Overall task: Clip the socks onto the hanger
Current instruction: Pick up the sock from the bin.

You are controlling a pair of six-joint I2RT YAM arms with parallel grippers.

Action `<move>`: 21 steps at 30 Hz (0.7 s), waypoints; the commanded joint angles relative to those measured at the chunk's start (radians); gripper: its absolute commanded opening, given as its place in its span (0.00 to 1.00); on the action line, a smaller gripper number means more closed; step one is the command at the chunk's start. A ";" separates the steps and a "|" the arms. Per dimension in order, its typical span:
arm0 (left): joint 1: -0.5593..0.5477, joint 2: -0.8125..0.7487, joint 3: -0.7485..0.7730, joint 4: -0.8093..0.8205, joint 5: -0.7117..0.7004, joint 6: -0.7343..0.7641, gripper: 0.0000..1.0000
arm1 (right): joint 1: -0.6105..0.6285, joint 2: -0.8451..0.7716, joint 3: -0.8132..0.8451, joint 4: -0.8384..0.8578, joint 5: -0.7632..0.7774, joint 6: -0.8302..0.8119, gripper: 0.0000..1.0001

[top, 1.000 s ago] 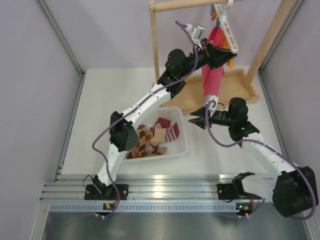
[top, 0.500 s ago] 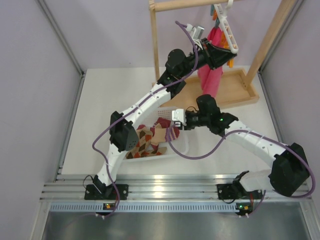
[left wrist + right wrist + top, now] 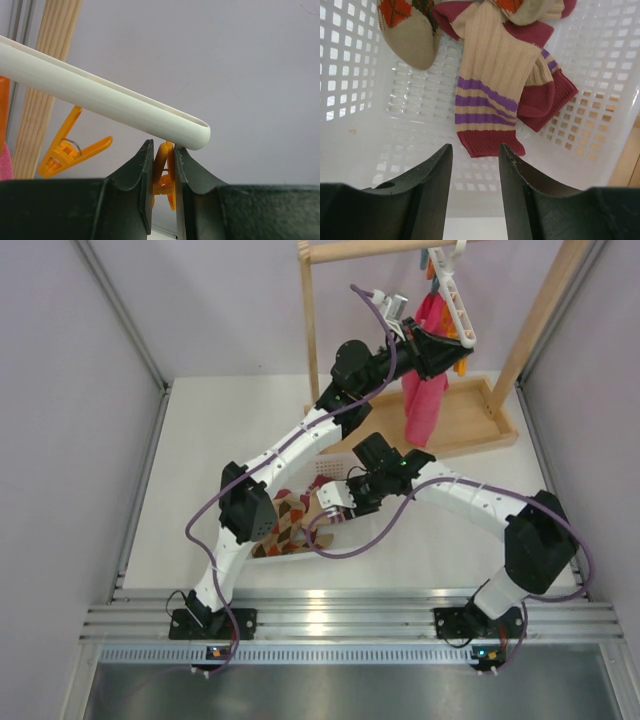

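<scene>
The white hanger (image 3: 456, 302) hangs from the wooden rack at the top right, with a pink-red cloth (image 3: 424, 405) hanging from it. My left gripper (image 3: 437, 348) is shut on an orange clip (image 3: 164, 170) under the end of the hanger's white bar (image 3: 100, 95); its fingers squeeze the clip's handles (image 3: 163, 150). A second orange clip (image 3: 65, 150) hangs free to the left. My right gripper (image 3: 325, 508) is open and empty (image 3: 476, 150), low inside the white basket, just in front of a beige sock with purple stripes and a maroon cuff (image 3: 487, 95). Argyle socks (image 3: 407, 25) lie beside it.
The white slotted basket (image 3: 350, 540) with the socks sits mid-table; its walls (image 3: 365, 125) surround my right fingers. The tall wooden rack frame (image 3: 310, 320) stands on a wooden tray base (image 3: 475, 425) at the back right. Purple walls close both sides.
My right arm has swung left from beside the wooden base to over the basket and down into it, still open. The left arm has held still on the clip.
</scene>
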 commanded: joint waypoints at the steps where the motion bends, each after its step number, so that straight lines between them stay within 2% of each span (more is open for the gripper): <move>1: 0.021 -0.030 -0.013 0.055 -0.070 -0.011 0.00 | 0.045 0.054 0.113 -0.118 0.029 -0.055 0.42; 12: 0.023 -0.042 -0.040 0.072 -0.070 -0.009 0.00 | 0.065 0.217 0.227 -0.273 0.182 -0.102 0.46; 21: 0.024 -0.042 -0.045 0.075 -0.072 -0.005 0.00 | 0.068 0.278 0.252 -0.262 0.221 -0.088 0.45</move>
